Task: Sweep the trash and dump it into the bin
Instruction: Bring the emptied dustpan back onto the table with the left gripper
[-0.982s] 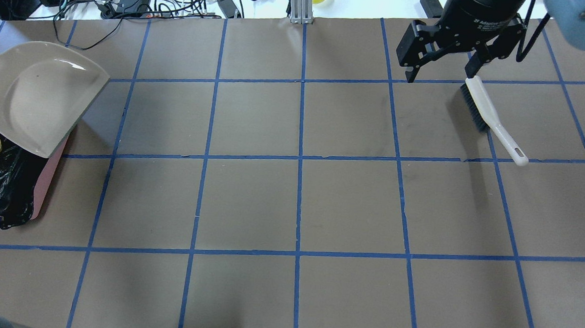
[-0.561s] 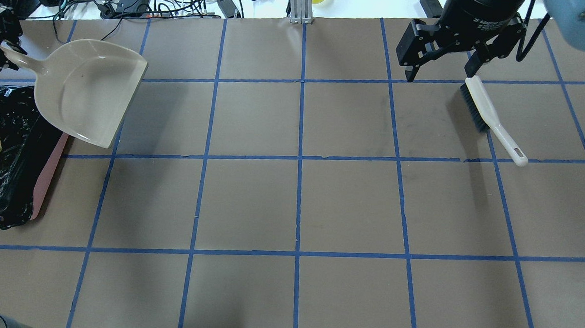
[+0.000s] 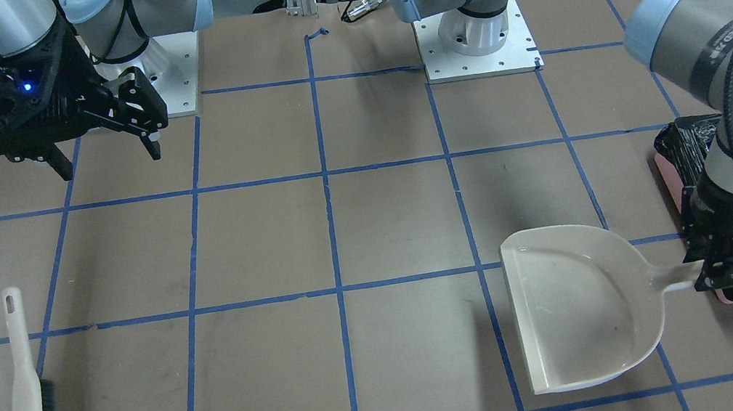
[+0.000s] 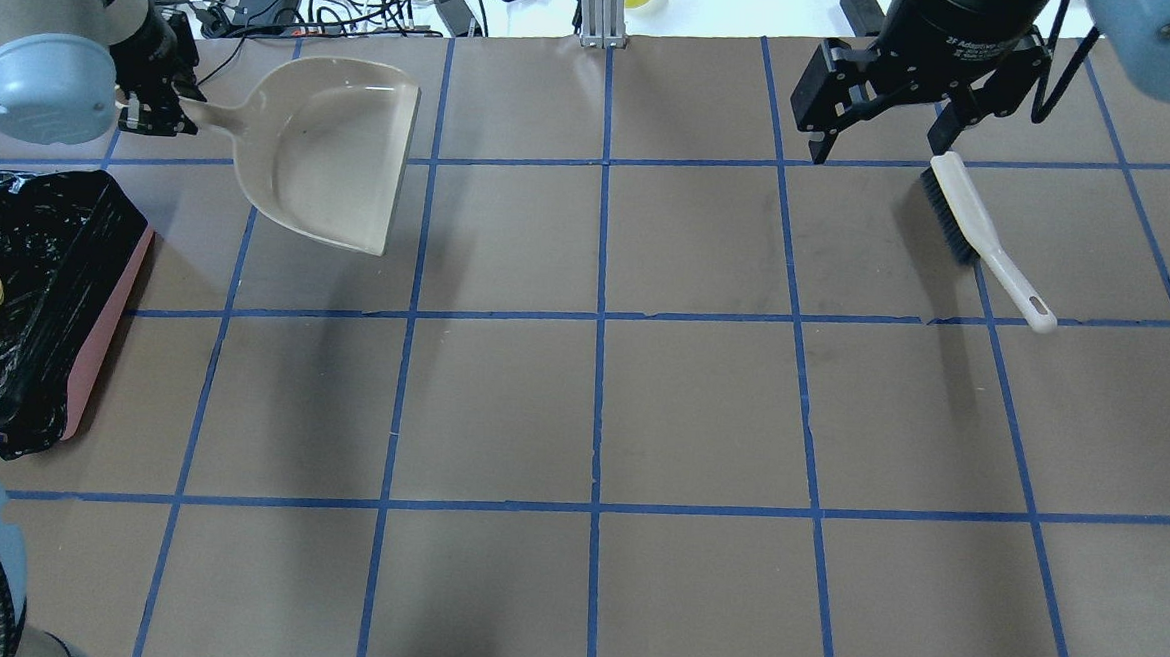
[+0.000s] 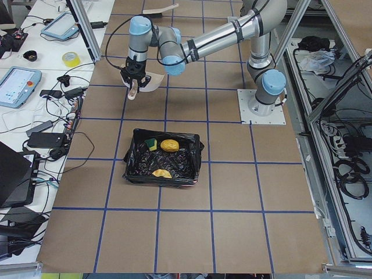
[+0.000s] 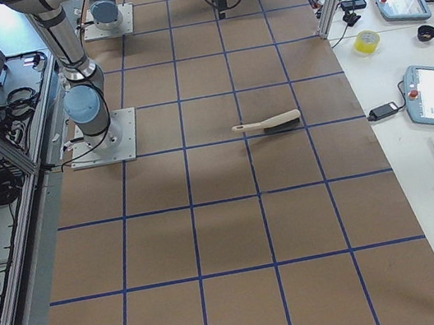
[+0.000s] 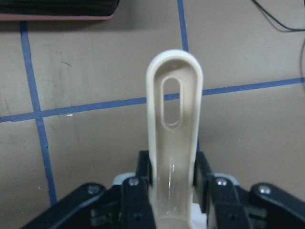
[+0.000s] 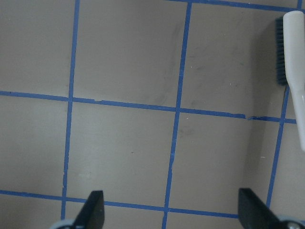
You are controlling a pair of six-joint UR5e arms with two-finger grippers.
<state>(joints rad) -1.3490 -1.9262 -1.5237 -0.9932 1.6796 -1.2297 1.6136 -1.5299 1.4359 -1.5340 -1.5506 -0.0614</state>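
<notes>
Overhead exterior shows the left gripper (image 4: 161, 111) clamped on the handle of the empty dustpan (image 4: 329, 155), upper left — right gripper (image 4: 882, 152) spread wide above the brush (image 4: 962, 213), upper right. The trash (image 5: 169, 145) lies inside the bin (image 4: 109, 334), left edge; dumping looks done — only parking the dustpan seems left.

dustpan (image 4: 329, 150) beige | brush (image 4: 990, 245) beige, dark bristles | bin (image 4: 106, 328) pink, lined glossy black | table (image 4: 501, 404) brown, blue grid
</notes>
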